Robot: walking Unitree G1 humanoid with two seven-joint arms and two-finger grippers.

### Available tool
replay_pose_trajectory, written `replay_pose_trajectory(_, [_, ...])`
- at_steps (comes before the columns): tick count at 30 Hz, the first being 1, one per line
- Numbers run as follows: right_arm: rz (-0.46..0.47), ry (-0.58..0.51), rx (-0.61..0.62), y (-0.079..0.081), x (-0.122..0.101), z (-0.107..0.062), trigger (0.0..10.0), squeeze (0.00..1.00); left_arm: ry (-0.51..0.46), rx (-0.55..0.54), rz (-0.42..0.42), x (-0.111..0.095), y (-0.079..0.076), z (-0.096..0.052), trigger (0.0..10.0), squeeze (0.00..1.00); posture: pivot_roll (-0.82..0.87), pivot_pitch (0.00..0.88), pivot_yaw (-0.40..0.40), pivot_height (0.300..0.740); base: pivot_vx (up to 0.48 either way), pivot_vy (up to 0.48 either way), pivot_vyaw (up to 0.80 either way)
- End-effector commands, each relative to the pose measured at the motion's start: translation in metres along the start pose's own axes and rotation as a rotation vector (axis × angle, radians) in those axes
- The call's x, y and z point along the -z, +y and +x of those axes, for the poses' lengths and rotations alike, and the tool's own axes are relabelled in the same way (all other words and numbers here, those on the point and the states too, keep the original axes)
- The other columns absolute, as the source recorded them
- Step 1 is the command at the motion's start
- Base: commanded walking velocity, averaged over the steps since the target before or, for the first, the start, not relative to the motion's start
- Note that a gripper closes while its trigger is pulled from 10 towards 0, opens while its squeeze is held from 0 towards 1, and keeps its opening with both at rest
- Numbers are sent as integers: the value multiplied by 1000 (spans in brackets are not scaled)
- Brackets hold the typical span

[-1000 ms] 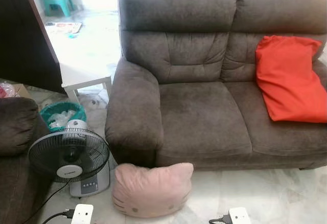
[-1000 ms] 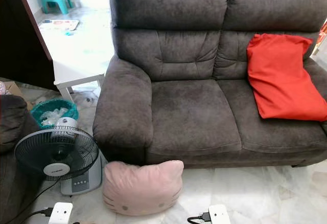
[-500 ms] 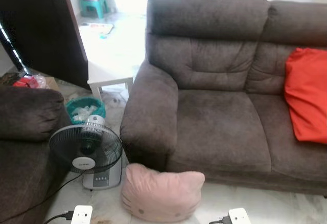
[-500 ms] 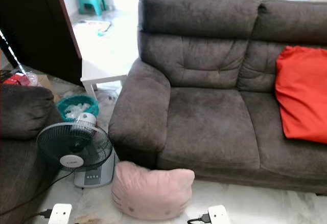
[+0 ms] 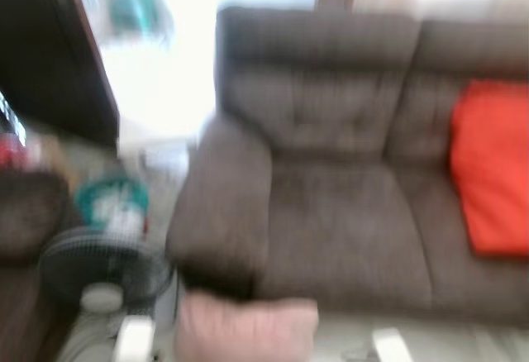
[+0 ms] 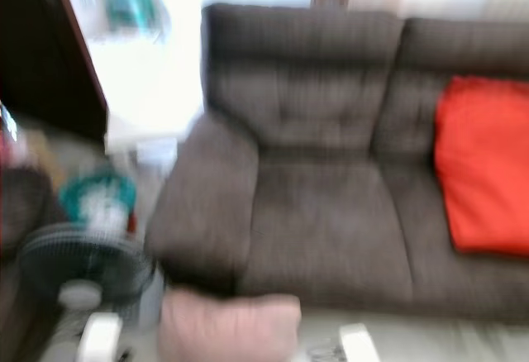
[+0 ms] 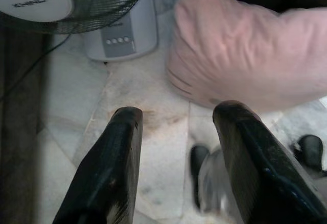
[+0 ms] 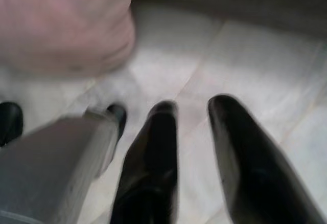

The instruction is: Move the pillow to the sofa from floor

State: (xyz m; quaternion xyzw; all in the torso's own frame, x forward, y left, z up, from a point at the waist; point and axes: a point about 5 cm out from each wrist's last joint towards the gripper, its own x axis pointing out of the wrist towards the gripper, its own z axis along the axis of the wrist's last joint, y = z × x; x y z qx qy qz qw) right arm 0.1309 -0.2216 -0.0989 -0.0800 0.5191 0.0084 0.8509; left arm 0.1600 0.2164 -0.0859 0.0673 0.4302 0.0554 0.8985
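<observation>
1. Pillow: pink, on the floor, against the front base of the sofa below its left armrest. Not on the seat.
2. Change since half a second ago: both head views have gone blurred, and the whole scene has shifted. That is the camera moving, not the things. Pillow holds the same spot against the sofa front and beside the fan.
3. Judgement: the robot is repositioning in front of the pillow. The carry is still to come.
4. Left gripper: fingers spread wide, nothing between them. It hangs over bare floor with the pillow just beyond the tips and the fan base off to one side.
5. Right gripper: fingers parted by a narrower gap, empty, over pale floor tile. The pillow's edge shows ahead of it; the sofa base is dark behind.
6. Sofa seat: left cushion bare; red pillow leaning at the right end against the backrest.
7. Meaning for the task: both grippers are already low and near the pillow, one toward each side of it. That fits a two-sided lift, though neither touches it.
</observation>
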Motion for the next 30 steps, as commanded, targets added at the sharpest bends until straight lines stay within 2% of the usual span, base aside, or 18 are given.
replay_pose_trajectory(1, [3,-32,-25,10,-10,3,10000,0,12,-33,16,3,15,-1,10000,0,164,1,-69,740,0,0,0])
replay_pose_trajectory(30, [-3,-28,-29,10,-10,2,10000,0,3,-39,6,4,15,-2,10000,0,167,10,-71,740,0,0,0])
